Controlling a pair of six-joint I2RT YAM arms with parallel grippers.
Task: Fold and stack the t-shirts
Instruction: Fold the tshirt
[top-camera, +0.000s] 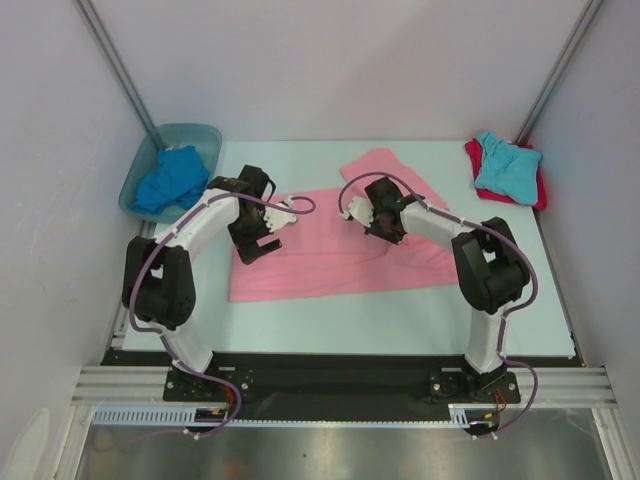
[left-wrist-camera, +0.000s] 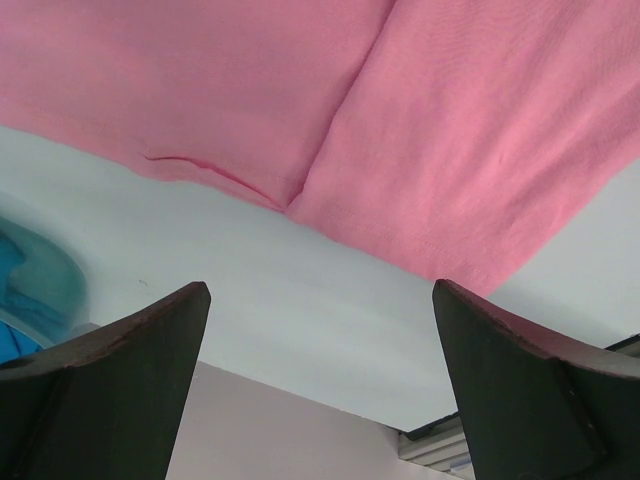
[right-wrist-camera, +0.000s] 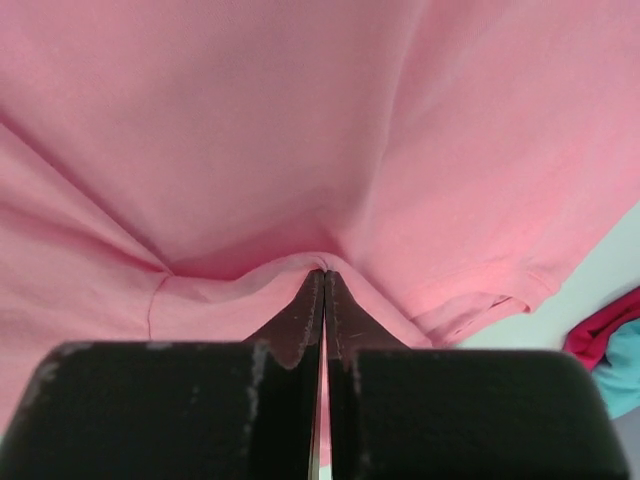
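The right tool (right-wrist-camera: 323, 275) is pinched shut on a pucker of the pink t-shirt (top-camera: 330, 262), which lies spread mid-frame on the tabletop (top-camera: 300, 330). The left tool (left-wrist-camera: 320, 288) gapes wide, gripping nothing, above the shirt's edge toward frame left.

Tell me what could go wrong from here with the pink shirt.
1. The right hand is shut on only a small pucker of the pink t-shirt. The cloth may slip out, or only its top layer may lift.
2. The left hand is open near the shirt's edge and holds nothing. A pull from one side alone could drag and skew the shirt instead of folding it.
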